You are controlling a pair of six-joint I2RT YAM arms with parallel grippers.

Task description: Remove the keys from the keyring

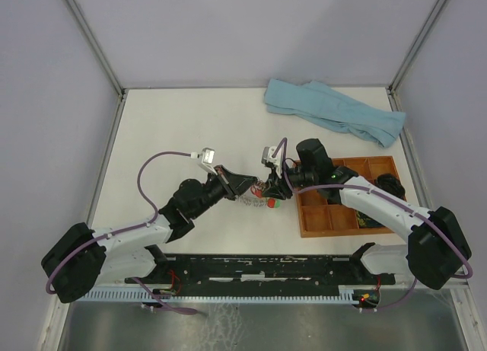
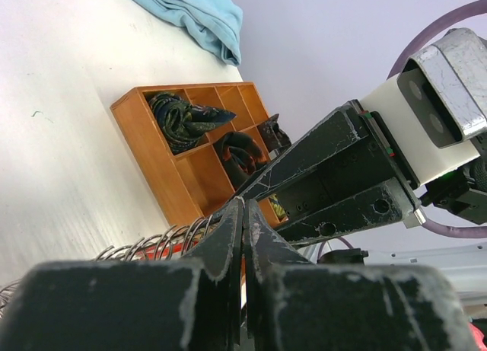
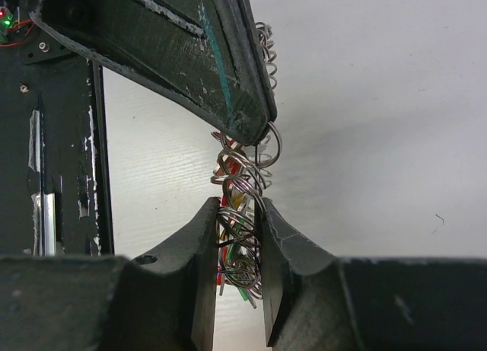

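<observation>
**Left arm.** Reaches from the near-left corner diagonally toward mid-desk, forearm low, wrist pointing right. Left end effector [image 1: 250, 185]: fingers [image 2: 228, 237] pressed together; a thin wire shows at the seam by the tip, and the tip sits on the top of the loop chain.

**Right arm.** Reaches from the near-right corner, forearm crossing above the tray [image 1: 304, 218], wrist pointing left. Right end effector [image 1: 272, 193]: fingers [image 3: 202, 252] stand a narrow gap apart, with the wire loops filling that gap and touching both inner faces, so it is clamped on the ring. The two end effectors meet tip to tip, nearly touching.

**Keyring** [image 3: 247, 168]. Silvery wire loops strung between the two tips, over the desk [image 1: 190, 122] just left of the tray. In the left wrist view, further loops trail off to the left, low over the desk.

**Keys** [image 3: 232, 240]. Red and green pieces caught among the loops inside the right fingers' gap. The count cannot be told.

**Edges and room.**
- The tray's left wall lies just right of the grasp point.
- The tray compartments hold dark coiled bundles.
- The black base rail runs along the near edge, close below the ring.
- White desk surface shows to the left and beyond the tips, out to the upright frame posts and walls.
- The cloth [image 1: 335, 111] lies at the far right, well apart from the ring.
</observation>
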